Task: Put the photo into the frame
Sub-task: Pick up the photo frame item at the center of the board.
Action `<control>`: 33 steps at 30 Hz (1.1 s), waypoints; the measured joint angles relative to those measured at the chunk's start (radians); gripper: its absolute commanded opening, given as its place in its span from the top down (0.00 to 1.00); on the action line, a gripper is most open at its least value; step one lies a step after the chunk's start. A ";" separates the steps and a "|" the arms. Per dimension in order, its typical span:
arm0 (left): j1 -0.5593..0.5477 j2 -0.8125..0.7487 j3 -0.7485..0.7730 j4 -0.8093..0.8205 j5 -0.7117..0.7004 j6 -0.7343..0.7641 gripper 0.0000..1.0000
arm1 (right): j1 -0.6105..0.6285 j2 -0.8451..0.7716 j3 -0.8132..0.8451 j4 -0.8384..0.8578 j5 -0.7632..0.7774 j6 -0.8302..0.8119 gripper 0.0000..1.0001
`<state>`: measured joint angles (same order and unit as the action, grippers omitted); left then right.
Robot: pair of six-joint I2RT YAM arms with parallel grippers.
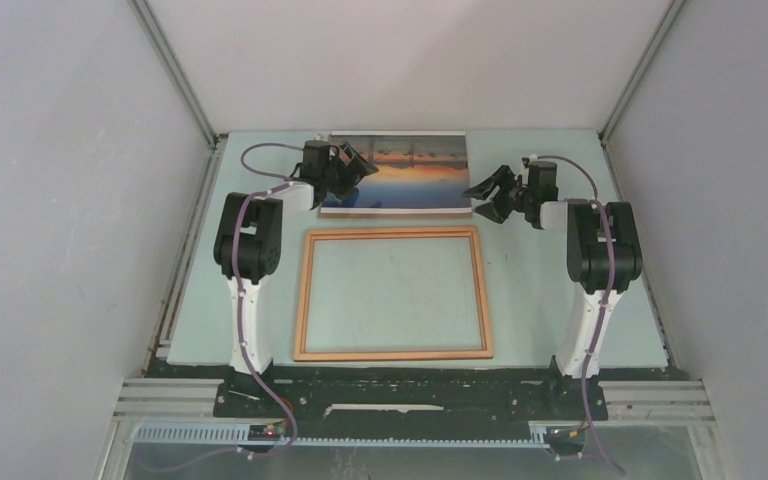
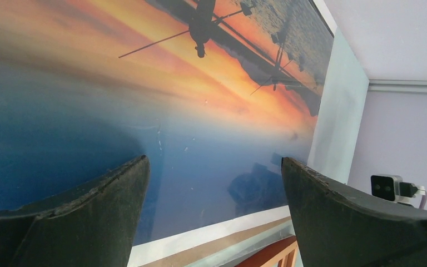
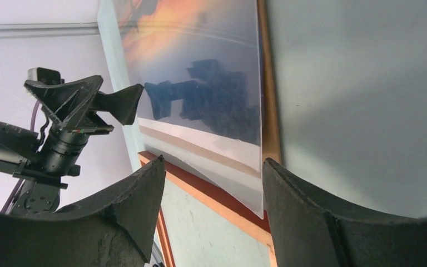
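The photo (image 1: 410, 170) lies face up at the far end of the desk (image 1: 540, 300), on a brown board (image 3: 271, 111) of like size. It is just beyond the frame (image 1: 390, 233), which rests flat and empty nearer the arms. The left jaws stand apart over the photo's left edge and hold nothing. The right jaws are also apart and empty, just off the photo's near right corner. From the right wrist view that corner seems to lift slightly off the board, though how far it lifts cannot be told.

The pick-up looks like the riskiest step. The print is thin and sits close on the board, so a finger that comes in too low could take the board with it or push the whole stack away across the desk. A finger that comes in too high would skid over the glossy face. A hard pinch at one edge could crease the paper.

If both sides are gripped, uneven lifting or pulling could buckle or tear the sheet. A single grip would let the free side droop and drag.

The frame is only a little bigger than the photo. A slightly skewed carry would therefore land an edge on the rim and leave the print riding on top.
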<state>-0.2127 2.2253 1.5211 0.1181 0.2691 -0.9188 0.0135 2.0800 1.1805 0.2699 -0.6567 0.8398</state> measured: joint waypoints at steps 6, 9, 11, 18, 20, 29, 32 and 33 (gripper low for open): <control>0.000 0.000 0.000 0.000 0.000 0.001 0.01 | 0.000 -0.031 -0.015 0.049 -0.018 0.006 0.29; 0.000 0.000 0.000 0.000 0.000 0.002 0.01 | 0.000 -0.031 -0.020 0.075 -0.031 0.018 0.32; 0.000 0.000 0.000 0.000 0.000 0.002 0.01 | 0.000 -0.031 -0.024 0.094 -0.039 0.029 0.34; 0.000 0.000 0.000 0.000 -0.003 0.003 0.01 | 0.000 -0.018 -0.026 0.193 -0.085 0.095 0.41; 0.000 0.000 0.000 0.000 -0.003 0.003 0.01 | 0.000 -0.001 -0.026 0.228 -0.097 0.116 0.45; 0.000 0.000 0.000 -0.001 -0.003 0.009 0.01 | 0.000 0.116 0.010 0.258 -0.131 0.165 0.57; 0.000 0.000 0.000 -0.001 -0.004 0.012 0.01 | 0.002 0.142 0.060 0.234 -0.132 0.163 0.59; 0.000 0.000 0.000 -0.001 -0.004 0.013 0.01 | 0.003 0.148 0.077 0.230 -0.133 0.163 0.60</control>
<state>-0.2127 2.2253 1.5211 0.1169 0.2653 -0.9062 0.0166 2.2276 1.2572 0.5003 -0.7898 1.0023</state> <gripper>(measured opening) 0.987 0.417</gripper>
